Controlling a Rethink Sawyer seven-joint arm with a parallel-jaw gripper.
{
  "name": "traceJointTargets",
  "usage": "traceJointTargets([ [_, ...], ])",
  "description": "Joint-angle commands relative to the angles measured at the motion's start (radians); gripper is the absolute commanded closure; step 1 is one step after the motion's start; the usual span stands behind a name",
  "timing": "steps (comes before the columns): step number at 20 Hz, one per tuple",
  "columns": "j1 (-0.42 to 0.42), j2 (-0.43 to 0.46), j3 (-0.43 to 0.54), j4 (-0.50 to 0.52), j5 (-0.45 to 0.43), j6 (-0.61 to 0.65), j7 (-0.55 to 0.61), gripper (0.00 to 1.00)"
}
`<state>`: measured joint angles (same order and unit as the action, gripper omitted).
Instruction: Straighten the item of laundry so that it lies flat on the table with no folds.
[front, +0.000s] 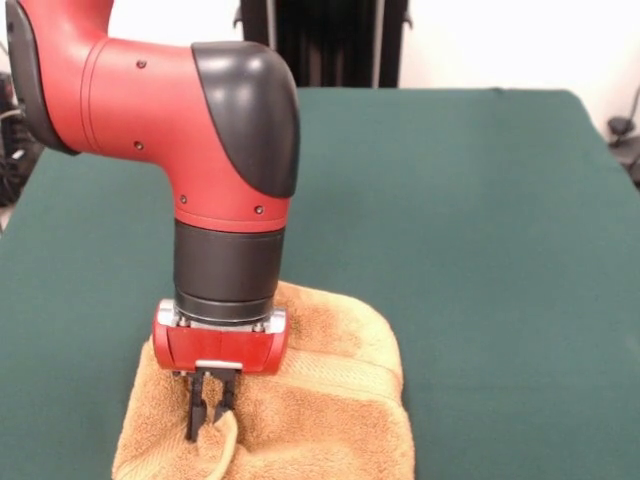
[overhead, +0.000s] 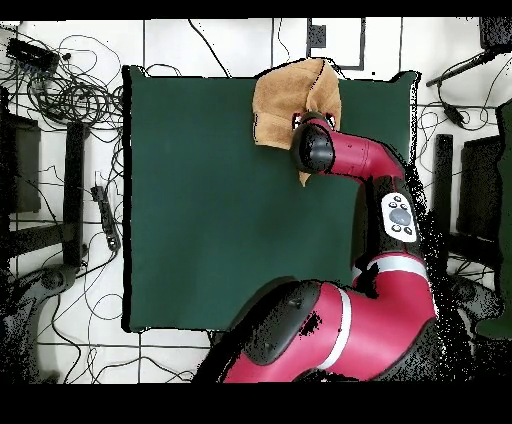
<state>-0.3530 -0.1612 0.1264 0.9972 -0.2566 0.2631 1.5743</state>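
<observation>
Pinching a raised fold of the towel (front: 320, 400) between nearly closed fingers (front: 193, 405), our gripper (front: 208, 412) hangs at the front view's lower left. We see the towel rumpled on the table (front: 480, 250), at the overhead frame's top centre.

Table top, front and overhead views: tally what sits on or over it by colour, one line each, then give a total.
Golden-orange: 1, the towel, rumpled with folds at the table edge.
Dark green: 1, the table cloth itself.
Red and black: 1, the robot arm, its gripper pinching a fold of the towel.
Total: 3.
</observation>
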Motion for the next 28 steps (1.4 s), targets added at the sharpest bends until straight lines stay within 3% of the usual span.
traceJointTargets([
  [1,0.04,0.18,0.0,0.21,-0.087,0.07,0.031,1.0],
  [5,0.083,0.204,-0.034,0.201,-0.04,0.051,0.138,1.0],
  [11,0.112,0.246,-0.047,0.183,-0.016,-0.008,0.174,1.0],
  [28,0.146,0.291,-0.103,0.208,0.006,-0.1,0.177,1.0],
])
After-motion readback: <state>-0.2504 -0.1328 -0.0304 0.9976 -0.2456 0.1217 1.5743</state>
